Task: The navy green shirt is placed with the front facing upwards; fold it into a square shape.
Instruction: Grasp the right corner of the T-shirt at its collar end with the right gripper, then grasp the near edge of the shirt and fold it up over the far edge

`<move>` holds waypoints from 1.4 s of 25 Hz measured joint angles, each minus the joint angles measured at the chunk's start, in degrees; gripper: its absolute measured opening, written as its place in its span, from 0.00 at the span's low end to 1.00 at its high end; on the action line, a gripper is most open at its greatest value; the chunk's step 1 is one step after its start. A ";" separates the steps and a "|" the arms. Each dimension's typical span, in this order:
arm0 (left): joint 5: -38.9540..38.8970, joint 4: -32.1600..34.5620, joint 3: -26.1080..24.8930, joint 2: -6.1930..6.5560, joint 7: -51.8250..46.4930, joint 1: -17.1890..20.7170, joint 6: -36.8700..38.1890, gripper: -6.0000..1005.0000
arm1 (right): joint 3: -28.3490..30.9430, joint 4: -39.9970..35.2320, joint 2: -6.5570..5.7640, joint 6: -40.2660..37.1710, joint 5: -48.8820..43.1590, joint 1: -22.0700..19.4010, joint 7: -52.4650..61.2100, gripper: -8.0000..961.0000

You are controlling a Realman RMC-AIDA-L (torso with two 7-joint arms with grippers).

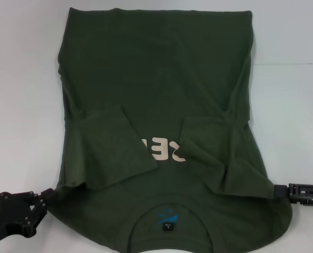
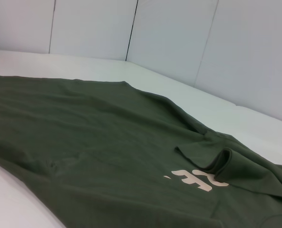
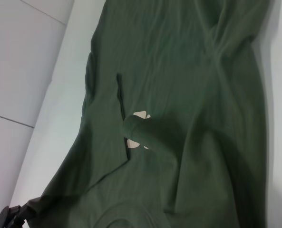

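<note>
- The white table is the biggest thing here, and it goes all the way under the shirt and out past it on both sides.
- Pale wall panels stand behind the table in the left wrist view.
- The dark green shirt lies spread out flat on the table, front side up, with its collar near the robot and its bottom edge far away.
- Both short sleeves are folded in over the chest: the left sleeve on the robot's left and the right sleeve on its right.
- The cream letters sit between the two folded sleeves, and the sleeves hide part of them.
- The left tool is down at the near left corner of the shirt, touching the cloth at the shoulder. It is shut and has hold of the cloth.
- The right tool is at the near right corner, touching the shirt's edge at the other shoulder. I cannot tell if it is open or closed.
- A small dark neck label with a blue mark sits inside the collar.
</note>
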 joint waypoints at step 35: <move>0.01 0.68 -1.64 0.39 -14.14 -0.56 0.40 0.01 | 15.35 0.73 4.71 -4.82 -3.25 -9.47 -18.31 0.08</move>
